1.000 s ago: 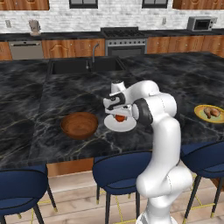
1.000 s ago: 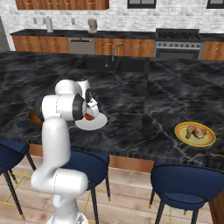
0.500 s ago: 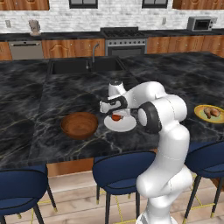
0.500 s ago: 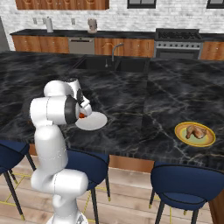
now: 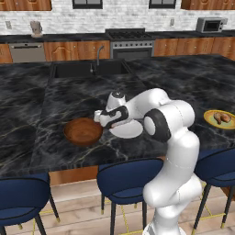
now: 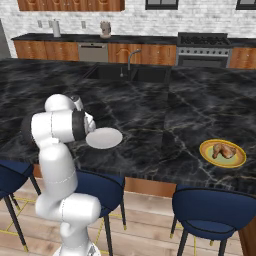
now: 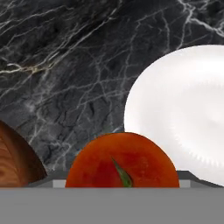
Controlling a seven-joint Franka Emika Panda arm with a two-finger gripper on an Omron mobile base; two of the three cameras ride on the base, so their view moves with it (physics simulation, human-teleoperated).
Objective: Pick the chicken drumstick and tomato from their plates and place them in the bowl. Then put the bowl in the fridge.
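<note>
The red tomato (image 7: 122, 159) sits close against the hand camera, with my gripper (image 5: 102, 120) shut on it; the fingertips are hidden behind it. The gripper hovers between the white plate (image 5: 127, 131) and the wooden bowl (image 5: 83, 131), just right of the bowl's rim. In the hand view the white plate (image 7: 183, 113) lies bare at the right and the bowl (image 7: 15, 162) edges in at the lower left. The chicken drumstick (image 5: 222, 117) rests on the yellow plate (image 5: 209, 114) far to the right, with the same drumstick (image 6: 223, 150) and yellow plate (image 6: 207, 151) in the right base view.
The black marble island counter (image 5: 55, 101) carries everything. A sink with a faucet (image 5: 97, 55) is set into it behind the arm. Blue stools (image 5: 126, 176) line the near edge. A stove and wooden cabinets run along the back wall.
The arm has swung left, carrying the tomato from over the white plate to beside the bowl. The plates and the bowl have stayed put.
</note>
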